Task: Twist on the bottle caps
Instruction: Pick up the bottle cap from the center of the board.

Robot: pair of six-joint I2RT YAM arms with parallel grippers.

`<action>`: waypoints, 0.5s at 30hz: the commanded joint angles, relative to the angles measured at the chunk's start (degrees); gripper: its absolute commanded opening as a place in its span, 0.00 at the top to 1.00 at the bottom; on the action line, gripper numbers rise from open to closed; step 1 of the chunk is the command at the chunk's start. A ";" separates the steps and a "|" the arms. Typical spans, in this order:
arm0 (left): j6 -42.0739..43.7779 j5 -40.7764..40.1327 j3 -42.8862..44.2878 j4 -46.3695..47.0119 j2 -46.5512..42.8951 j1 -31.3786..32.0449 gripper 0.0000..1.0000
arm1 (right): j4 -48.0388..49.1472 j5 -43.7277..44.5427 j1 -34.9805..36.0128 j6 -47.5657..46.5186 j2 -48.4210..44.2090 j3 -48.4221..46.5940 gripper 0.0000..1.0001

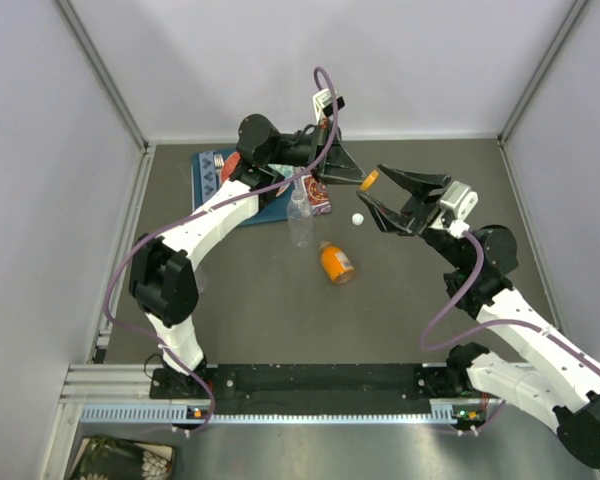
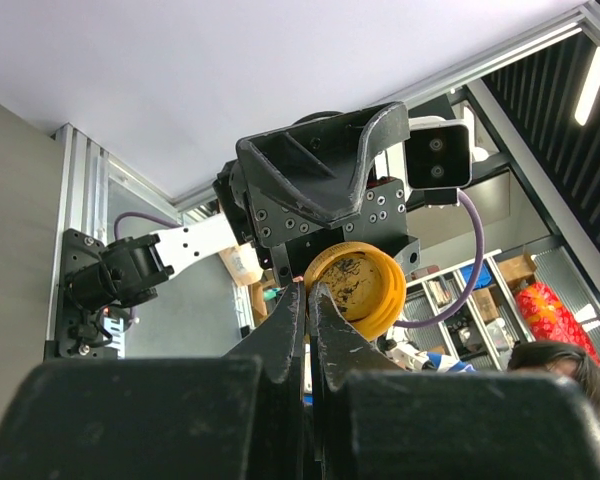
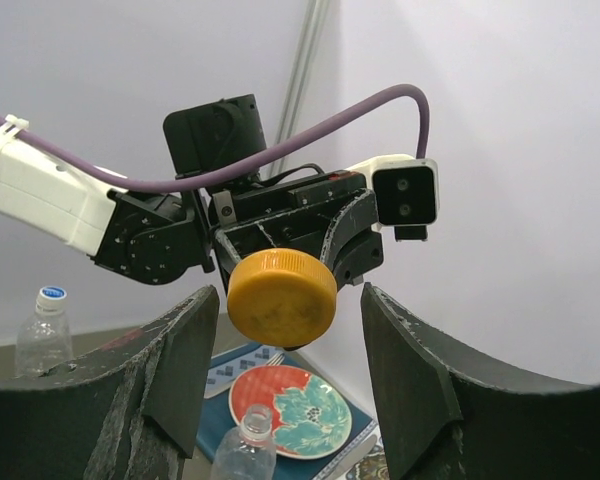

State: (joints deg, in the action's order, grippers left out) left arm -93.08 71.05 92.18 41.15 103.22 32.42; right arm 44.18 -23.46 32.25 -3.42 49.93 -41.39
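My left gripper [image 2: 308,292] is shut on the rim of the orange bottle cap [image 2: 355,290], holding it up in the air. My right gripper [image 3: 287,300] is open, one finger on each side of that cap [image 3: 282,297], with a gap on both sides. From above, the cap [image 1: 370,179] hangs between the two grippers. A white cap [image 1: 358,219] lies on the table just below. The orange bottle [image 1: 336,262] lies on its side. An uncapped clear bottle [image 1: 300,215] stands by the left arm. Another clear bottle [image 3: 42,335] wears its cap.
A red-and-teal plate [image 3: 290,397] sits on a blue mat [image 1: 212,172] at the back left, under the left arm. A patterned packet [image 1: 320,200] lies beside the open bottle. Grey walls close the table on three sides.
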 commanded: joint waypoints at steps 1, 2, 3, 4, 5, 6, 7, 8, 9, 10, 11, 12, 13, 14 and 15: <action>-0.35 -1.00 0.63 3.68 -2.85 0.36 1.00 | 3.45 0.35 0.97 1.31 0.60 -1.33 0.40; -0.44 -0.91 0.63 3.77 -2.94 0.36 1.00 | 3.63 0.35 0.89 1.49 0.69 -1.33 0.40; -0.35 -1.00 0.63 3.85 -2.94 0.36 1.00 | 3.72 0.52 0.97 1.57 0.69 -1.33 0.40; -0.35 -1.08 0.46 3.94 -2.94 0.36 1.00 | 3.98 0.61 0.97 1.66 0.78 -1.33 0.40; -0.44 -1.26 0.37 3.94 -2.94 0.36 1.00 | 3.98 0.79 0.89 1.75 0.95 -1.42 0.41; -0.52 -1.17 0.37 4.03 -2.94 0.36 1.00 | 3.98 0.79 0.88 1.84 1.13 -1.42 0.42; -0.61 -1.26 0.37 4.20 -2.94 0.36 1.00 | 4.15 0.96 0.97 1.93 1.31 -1.42 0.44; -0.70 -1.35 0.37 4.21 -2.94 0.36 1.00 | 4.42 1.40 0.97 2.36 1.48 -1.16 0.44; -0.61 -1.44 0.37 4.21 -2.94 0.36 1.00 | 4.77 1.58 1.06 2.45 1.40 -1.07 0.46; -0.61 -1.61 0.37 4.29 -2.94 0.36 1.00 | 5.29 1.93 1.06 2.63 1.57 -0.89 0.47; -0.61 -1.61 0.28 4.21 -2.94 0.36 1.00 | 5.65 2.37 1.06 2.89 1.48 -0.63 0.48; -0.70 -1.70 -0.07 4.21 -3.11 0.36 1.00 | 5.82 2.37 1.06 2.98 1.57 -0.54 0.49; -0.61 -1.79 0.01 4.21 -3.11 0.45 1.00 | 5.91 2.46 1.15 2.98 1.57 -0.54 0.50; -0.61 -1.88 0.10 4.21 -3.11 0.45 1.00 | 6.09 2.72 1.15 2.98 1.66 -0.28 0.50; -0.70 -2.05 0.10 4.21 -3.11 0.45 1.00 | 6.35 2.98 1.32 2.98 1.66 -0.27 0.50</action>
State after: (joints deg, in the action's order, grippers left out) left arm -93.36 69.84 92.18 42.06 103.22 32.62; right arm 46.41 -22.06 32.60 -1.34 51.48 -41.34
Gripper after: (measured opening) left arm 0.017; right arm 0.507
